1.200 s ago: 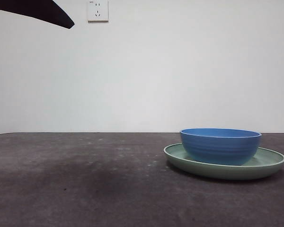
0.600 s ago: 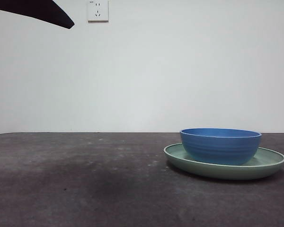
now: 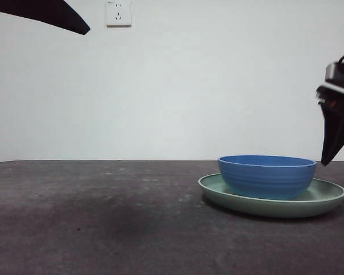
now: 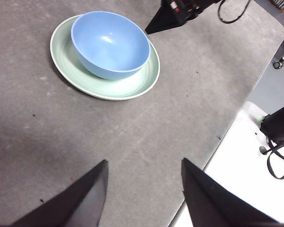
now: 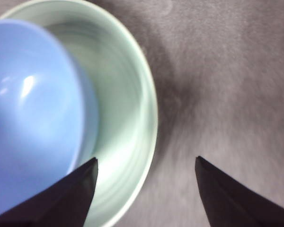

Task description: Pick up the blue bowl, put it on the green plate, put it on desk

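The blue bowl [image 3: 268,176] stands in the green plate [image 3: 328,198] on the right part of the desk [image 3: 103,217]. My right gripper [image 3: 332,137] hangs at the right edge of the front view, above the plate's right rim and just right of the bowl, touching neither. Its wrist view shows its jaws open [image 5: 146,160] over the plate's rim [image 5: 132,118], with the bowl [image 5: 28,109] to one side. My left gripper [image 4: 144,162] is open and empty, high above the bare desk, far from the bowl [image 4: 109,45] and plate [image 4: 132,85]. It shows as a black tip [image 3: 69,20] at the top left.
A wall socket [image 3: 118,12] is on the white wall behind. In the left wrist view the desk's edge runs beside a white surface [image 4: 236,165] with black cables. The right gripper's tip [image 4: 161,23] also shows there, beside the plate.
My right gripper has come into the front view at the right edge, down beside the bowl. The bowl, the plate and the left arm have not moved.
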